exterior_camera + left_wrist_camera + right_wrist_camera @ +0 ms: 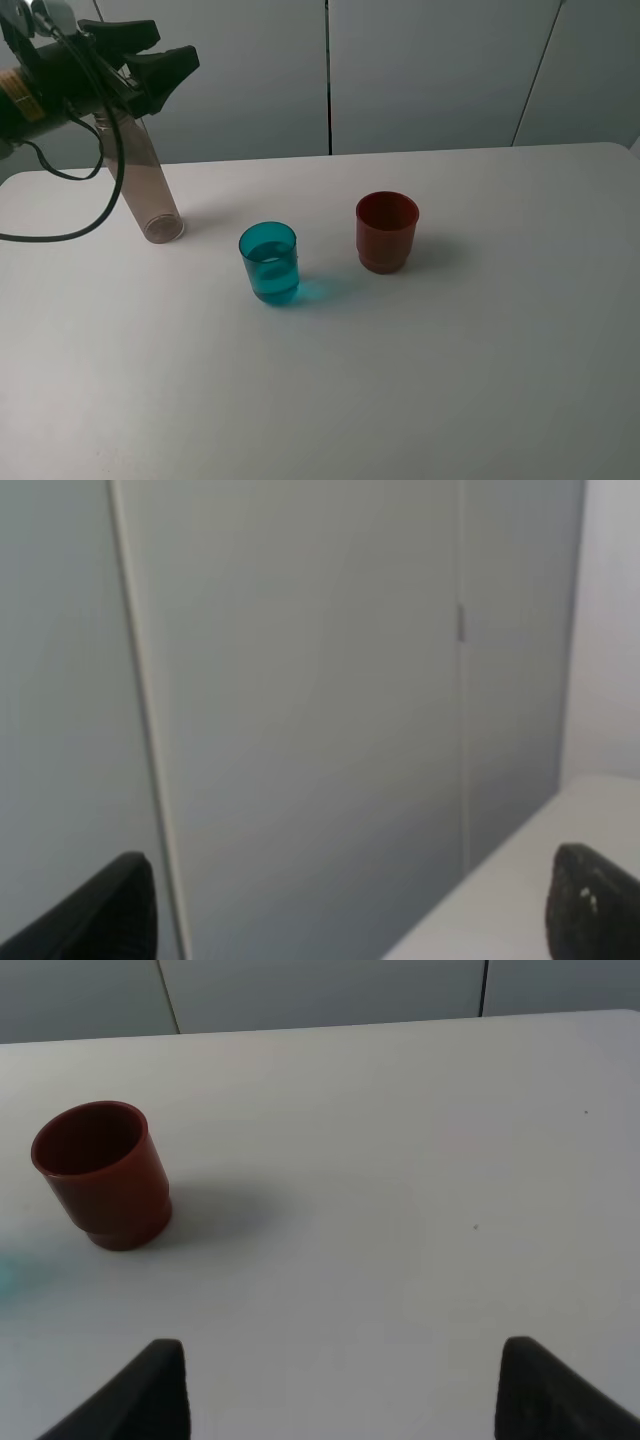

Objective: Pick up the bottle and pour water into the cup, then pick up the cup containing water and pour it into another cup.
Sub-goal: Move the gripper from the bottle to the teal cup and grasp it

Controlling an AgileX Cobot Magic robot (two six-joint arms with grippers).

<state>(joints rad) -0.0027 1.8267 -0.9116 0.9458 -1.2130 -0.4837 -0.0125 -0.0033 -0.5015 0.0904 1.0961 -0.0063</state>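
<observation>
One tabletop point(480, 380) is left open toward its near and right edges. One bottle point(150, 190) is stood near the far-left corner beneath the left pincer point(175, 44), which is spread open. One red cup point(386, 232) and one water-filled teal cup point(269, 262) are set near mid-table, and the right pincer point(340, 1390) is seen parted, empty.

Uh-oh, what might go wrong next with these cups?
The left gripper hangs open by the top of the bottle; a bump might tip it.
The teal cup seems to hold water, so a shaky grab might spill it before it reaches the red cup.
</observation>
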